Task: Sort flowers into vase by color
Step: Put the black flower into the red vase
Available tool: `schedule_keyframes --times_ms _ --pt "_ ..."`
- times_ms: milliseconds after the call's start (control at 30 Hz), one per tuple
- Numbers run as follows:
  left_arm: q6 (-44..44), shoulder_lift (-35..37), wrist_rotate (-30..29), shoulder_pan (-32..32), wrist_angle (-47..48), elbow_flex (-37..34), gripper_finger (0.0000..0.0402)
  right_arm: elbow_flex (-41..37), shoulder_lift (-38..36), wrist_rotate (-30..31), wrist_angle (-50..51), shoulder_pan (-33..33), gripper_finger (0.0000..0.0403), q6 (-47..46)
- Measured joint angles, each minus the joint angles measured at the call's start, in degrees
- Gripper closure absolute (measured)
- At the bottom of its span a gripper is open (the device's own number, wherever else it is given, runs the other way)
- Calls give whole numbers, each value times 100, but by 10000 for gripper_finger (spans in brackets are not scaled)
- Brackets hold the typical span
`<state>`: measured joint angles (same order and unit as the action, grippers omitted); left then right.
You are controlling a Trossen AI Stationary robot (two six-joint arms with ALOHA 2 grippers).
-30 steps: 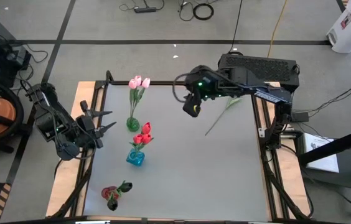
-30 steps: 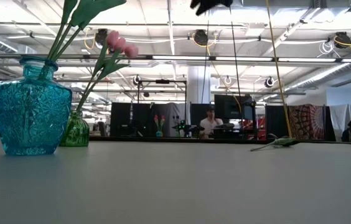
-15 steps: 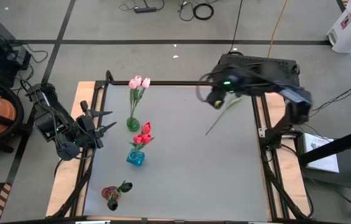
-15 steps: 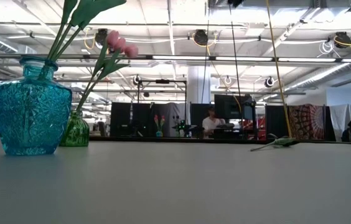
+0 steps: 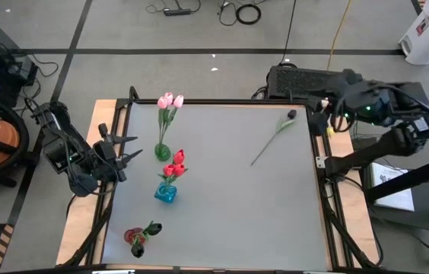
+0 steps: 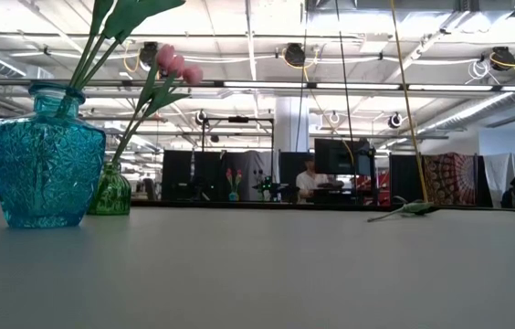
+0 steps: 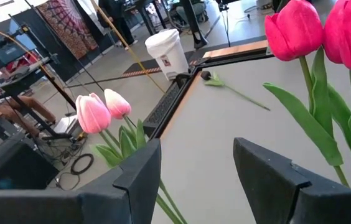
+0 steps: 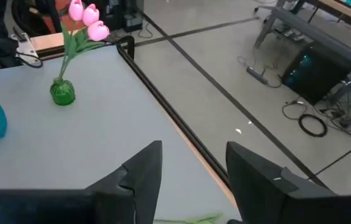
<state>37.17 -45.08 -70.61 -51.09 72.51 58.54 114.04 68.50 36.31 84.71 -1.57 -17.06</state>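
The right gripper (image 5: 327, 116) hung just off the table's far right corner, its fingers (image 8: 143, 167) apart and holding nothing. The black tulip (image 5: 274, 137) lay flat on the grey table (image 5: 230, 205) near that corner, its dark head (image 5: 291, 114) toward the gripper and its thin stem running diagonally inward; it was the only flower not in a vase. The left gripper (image 5: 127, 149) waited at the table's left edge, fingers (image 7: 137, 169) likewise spread and empty, facing the vases.

Along the left side stood three vases: a green vase (image 5: 162, 151) with pink tulips (image 5: 170, 100), a blue vase (image 5: 165, 192) with red tulips (image 5: 177, 158), and, nearest the front edge, a dark red vase (image 5: 137, 245) with a dark bloom.

The step in hand appeared to be fetching the loose tulip. A sound approach would be to descend over the stem's middle with the fingers set across it, not along it, close low against the table, and lift gently, since so thin a stem would likely roll or slip. By colour it probably belongs in the dark red vase.

Compared with a second earlier, the right arm had swung from above the table's far middle out past the right edge; the flowers and left arm were unchanged.
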Motion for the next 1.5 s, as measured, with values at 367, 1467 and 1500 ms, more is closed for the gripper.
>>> schedule_keyframes --times_ms 367,1467,1500 --pt "2 0 -2 0 -67 0 194 -4459 -2143 3 -3429 15 234 1116" --pt "-2 -33 -4 1 -147 0 194 -8112 -2481 576 -7136 671 234 -1178" --pt "-3 -33 -4 0 -147 0 194 -8112 -2411 581 -7126 698 234 -1384"
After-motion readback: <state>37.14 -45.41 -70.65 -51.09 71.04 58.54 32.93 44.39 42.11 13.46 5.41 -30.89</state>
